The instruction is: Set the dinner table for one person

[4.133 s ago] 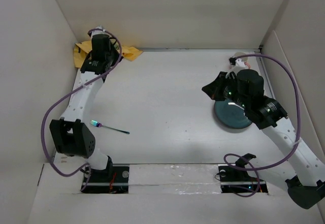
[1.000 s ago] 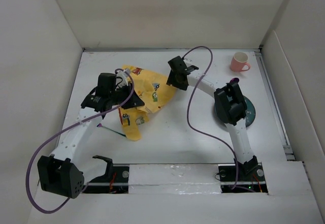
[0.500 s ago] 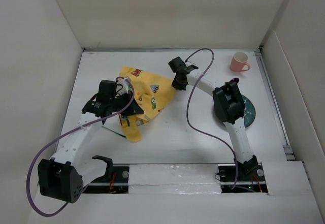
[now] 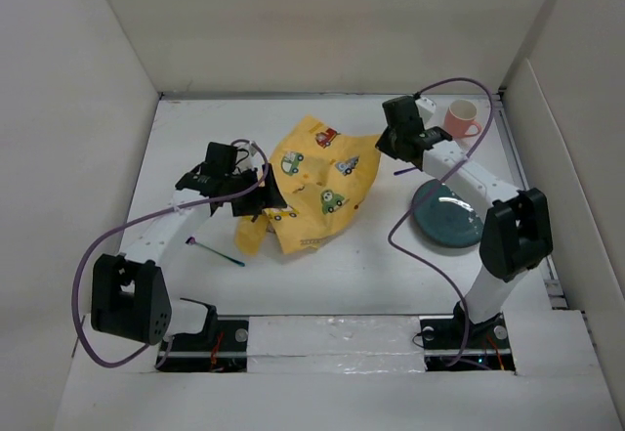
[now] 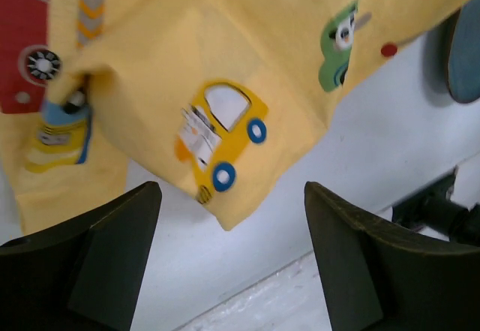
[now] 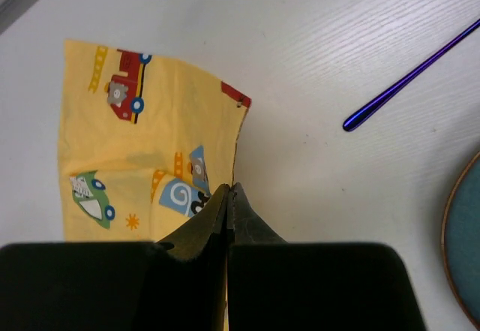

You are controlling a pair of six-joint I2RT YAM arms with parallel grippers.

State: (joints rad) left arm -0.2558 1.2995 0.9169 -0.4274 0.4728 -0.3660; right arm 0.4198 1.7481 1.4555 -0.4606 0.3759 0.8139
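A yellow mat [image 4: 317,182] printed with small cars lies partly spread and still creased on the white dinner table [image 4: 322,289]. My right gripper [image 4: 383,146] is shut on the mat's far right edge [image 6: 231,167], the cloth pinched between its fingertips. My left gripper [image 4: 262,202] stands open over the mat's near left part. In the left wrist view a loose corner of the mat [image 5: 225,218] lies between the spread fingers [image 5: 112,248], touching neither.
A teal plate [image 4: 447,214] sits right of the mat, with a pink cup [image 4: 459,118] behind it. A thin purple utensil [image 6: 409,76] lies between mat and plate. A purple fork [image 4: 217,251] lies near the mat's left corner. Pale walls enclose the table.
My right gripper shut on the mat's edge and drew it right and back, spreading the cloth. My left gripper opened and let the mat go.
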